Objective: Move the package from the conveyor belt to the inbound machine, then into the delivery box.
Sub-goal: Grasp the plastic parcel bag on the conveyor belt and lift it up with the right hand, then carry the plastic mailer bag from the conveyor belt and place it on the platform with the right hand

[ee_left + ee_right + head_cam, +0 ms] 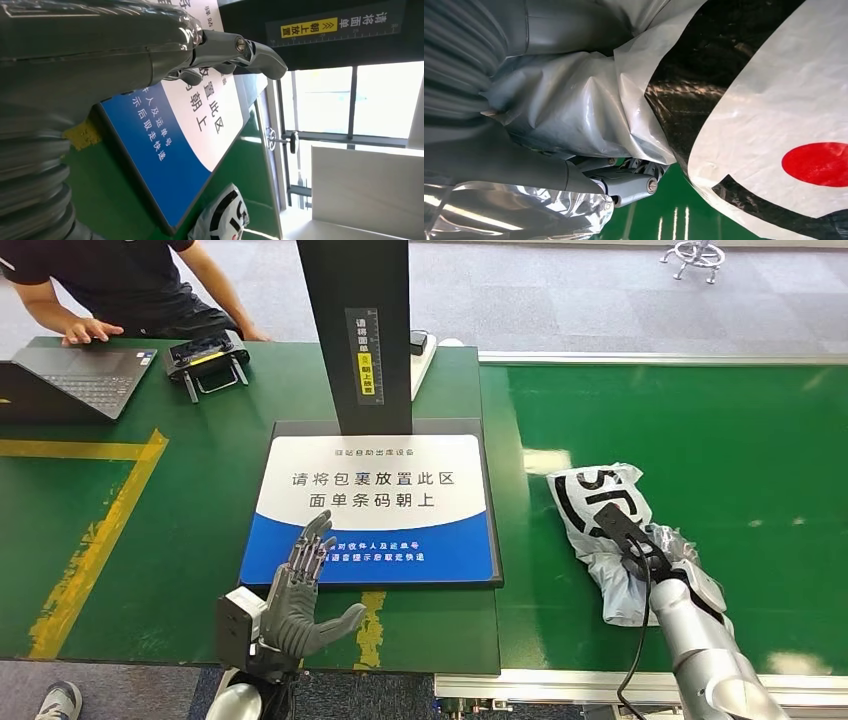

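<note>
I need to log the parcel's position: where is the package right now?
In the head view the package lies on the green conveyor belt, right of the inbound machine's sign plate, with the right hand on it.

White pkg (600,525) w/ black lettering, red dot; green belt (720,440); blue-white, maybe laminated, sign (375,505).

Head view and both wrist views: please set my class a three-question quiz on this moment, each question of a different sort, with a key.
1. True or false: the package lies on the blue and white scanning pad.
2. Which hand is at the package?
A. left hand
B. right hand
C. both
3. Fill in: the left hand hovers, fingers apart, over the near edge of the ______.

Key:
1. False; it lies on the green conveyor belt.
2. B; the right wrist view shows its fingers in the package's crumpled plastic.
3. Scanning pad.
</note>
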Controlling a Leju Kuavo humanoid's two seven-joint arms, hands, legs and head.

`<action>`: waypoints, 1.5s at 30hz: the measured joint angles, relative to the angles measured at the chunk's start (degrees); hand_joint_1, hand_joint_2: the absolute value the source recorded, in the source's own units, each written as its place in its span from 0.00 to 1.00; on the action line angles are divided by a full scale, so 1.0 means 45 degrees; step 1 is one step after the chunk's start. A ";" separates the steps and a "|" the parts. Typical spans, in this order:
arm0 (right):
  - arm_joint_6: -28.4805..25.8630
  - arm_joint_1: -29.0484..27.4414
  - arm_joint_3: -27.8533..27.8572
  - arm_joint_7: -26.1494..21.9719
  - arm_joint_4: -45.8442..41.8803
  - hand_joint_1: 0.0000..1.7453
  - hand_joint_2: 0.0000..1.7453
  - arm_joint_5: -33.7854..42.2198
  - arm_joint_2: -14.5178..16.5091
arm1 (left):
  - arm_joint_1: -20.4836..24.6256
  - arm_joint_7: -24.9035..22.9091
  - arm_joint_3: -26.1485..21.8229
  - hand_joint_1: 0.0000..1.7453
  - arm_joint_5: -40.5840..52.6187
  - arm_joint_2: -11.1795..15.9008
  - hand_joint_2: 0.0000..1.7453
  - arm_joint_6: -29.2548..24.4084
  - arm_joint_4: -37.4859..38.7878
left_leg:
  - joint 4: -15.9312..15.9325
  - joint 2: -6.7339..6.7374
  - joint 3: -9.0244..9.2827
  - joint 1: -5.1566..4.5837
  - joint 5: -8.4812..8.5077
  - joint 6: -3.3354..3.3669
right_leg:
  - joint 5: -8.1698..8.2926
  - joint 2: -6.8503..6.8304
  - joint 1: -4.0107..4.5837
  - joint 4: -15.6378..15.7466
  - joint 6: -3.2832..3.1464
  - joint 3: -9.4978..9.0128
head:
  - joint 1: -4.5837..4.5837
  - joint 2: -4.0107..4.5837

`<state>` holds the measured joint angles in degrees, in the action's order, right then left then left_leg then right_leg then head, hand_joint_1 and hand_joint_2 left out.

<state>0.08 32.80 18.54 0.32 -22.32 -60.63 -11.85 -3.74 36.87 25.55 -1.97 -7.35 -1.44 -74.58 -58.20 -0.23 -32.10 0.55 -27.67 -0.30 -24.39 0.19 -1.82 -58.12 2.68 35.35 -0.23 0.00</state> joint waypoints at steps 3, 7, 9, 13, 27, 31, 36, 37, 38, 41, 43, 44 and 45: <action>-0.0032 -0.0059 -0.0001 -0.0078 -0.0087 1.00 1.00 0.0028 0.0075 | -0.0008 0.0000 0.0000 0.00 0.0000 0.0024 1.00 0.0000 -0.0001 | 0.0000 0.0000 -0.0002 0.0000 0.0000 0.0000 | 0.0000 -0.0001 -0.0001 0.0000 0.0000 0.0001 | -0.0001 0.0000; -0.0037 -0.0099 -0.0001 -0.0081 -0.0159 1.00 1.00 0.0032 0.0154 | -0.0011 0.0000 0.0000 0.00 0.0000 0.0042 1.00 0.0000 -0.0001 | -0.0001 0.0000 -0.0004 -0.0001 0.0000 0.0001 | 0.0000 -0.0001 -0.0003 0.0001 0.0000 0.0003 | 0.0000 0.0000; -0.0037 -0.0101 -0.0001 -0.0088 -0.0159 1.00 1.00 0.0034 0.0177 | -0.0013 0.0000 0.0000 0.00 0.0000 0.0049 1.00 0.0000 0.0000 | -0.0001 0.0000 -0.0004 -0.0001 -0.0001 0.0001 | 0.0000 -0.0001 -0.0003 0.0001 0.0000 0.0003 | 0.0000 0.0000; -0.0194 -0.0183 -0.0021 -0.0386 -0.0252 1.00 1.00 0.0106 0.0219 | -0.0030 0.0000 0.0000 0.00 0.0000 0.0053 1.00 -0.0009 -0.0005 | -0.0001 -0.0001 -0.0006 -0.0001 0.0000 0.0001 | 0.0000 -0.0002 -0.0005 0.0001 0.0001 0.0003 | -0.0001 0.0000; -0.1532 -0.1361 -0.0950 -0.3186 -0.4955 1.00 1.00 0.3257 0.0617 | -0.0643 0.0081 -0.0089 0.00 0.0018 0.0111 1.00 -0.0205 -0.0574 | 0.0002 -0.0004 -0.0032 0.0000 0.0000 0.0000 | -0.0003 -0.0005 -0.0004 -0.0004 -0.0001 0.0032 | 0.0002 0.0000; -0.1309 -0.1757 -0.1644 -0.3489 -0.7170 1.00 1.00 0.4287 0.0648 | -0.0760 0.0185 -0.0136 0.00 0.0023 0.0140 1.00 -0.0261 -0.0660 | 0.0002 -0.0004 -0.0035 0.0000 0.0000 0.0000 | -0.0003 -0.0006 -0.0004 -0.0003 0.0000 0.0035 | -0.0001 0.0000; -0.0920 -0.1885 -0.2372 -0.3829 -0.8948 1.00 1.00 0.4825 0.0596 | -0.0773 0.0265 -0.0185 0.00 0.0034 0.0143 1.00 -0.0202 -0.0670 | -0.0001 -0.0003 -0.0033 -0.0001 0.0001 0.0001 | -0.0001 -0.0004 -0.0005 -0.0003 0.0001 0.0033 | -0.0002 0.0000; -0.0631 -0.1886 -0.2563 -0.4025 -0.9202 1.00 1.00 0.4961 0.0585 | -0.0761 0.0276 -0.0189 0.00 0.0045 0.0142 1.00 -0.0148 -0.0670 | -0.0001 -0.0001 -0.0032 -0.0001 0.0001 0.0001 | 0.0000 -0.0002 -0.0005 -0.0003 0.0001 0.0032 | -0.0002 0.0000; -0.0306 -0.1882 -0.2796 -0.4227 -0.9419 1.00 1.00 0.5056 0.0578 | -0.0738 0.0285 -0.0193 0.00 0.0061 0.0142 1.00 -0.0065 -0.0669 | -0.0001 0.0001 -0.0031 -0.0001 0.0001 0.0000 | 0.0000 0.0000 -0.0005 -0.0003 0.0001 0.0032 | -0.0002 0.0000; 0.0408 -0.1765 -0.3837 -0.4600 -0.9761 1.00 1.00 0.4970 0.0599 | -0.0598 0.0282 -0.0202 0.00 0.0202 0.0134 1.00 0.0337 -0.0655 | 0.0003 0.0002 -0.0040 0.0001 0.0003 -0.0002 | 0.0000 0.0000 -0.0004 -0.0009 0.0000 0.0031 | -0.0001 0.0000; 0.0488 -0.1421 -0.4891 -0.4601 -0.9584 1.00 1.00 0.4635 0.0714 | -0.0452 0.0266 -0.0202 0.00 0.0326 0.0101 1.00 0.0634 -0.0612 | 0.0005 0.0006 -0.0038 0.0004 0.0006 -0.0007 | 0.0002 0.0006 -0.0003 -0.0016 -0.0002 0.0033 | -0.0001 0.0000; 0.0417 -0.1162 -0.5469 -0.4575 -0.9341 1.00 1.00 0.4485 0.0800 | -0.0371 0.0257 -0.0200 0.00 0.0377 0.0072 1.00 0.0751 -0.0580 | 0.0004 0.0012 -0.0032 0.0004 0.0008 -0.0010 | 0.0004 0.0012 -0.0002 -0.0017 -0.0005 0.0035 | 0.0000 0.0000; 0.0303 -0.0901 -0.6008 -0.4565 -0.9054 1.00 1.00 0.4391 0.0888 | -0.0298 0.0253 -0.0198 0.00 0.0407 0.0038 1.00 0.0831 -0.0552 | 0.0003 0.0014 -0.0023 0.0004 0.0011 -0.0013 | 0.0005 0.0016 -0.0001 -0.0017 -0.0007 0.0035 | 0.0000 0.0000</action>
<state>1.44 28.75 -8.49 -20.22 -63.07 -40.87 -7.86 -5.08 38.01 24.66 -0.14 -7.18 2.29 -77.06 -58.19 -0.16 -32.20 0.57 -27.62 -0.36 -24.37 0.26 -1.83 -58.20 2.65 35.51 -0.23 0.00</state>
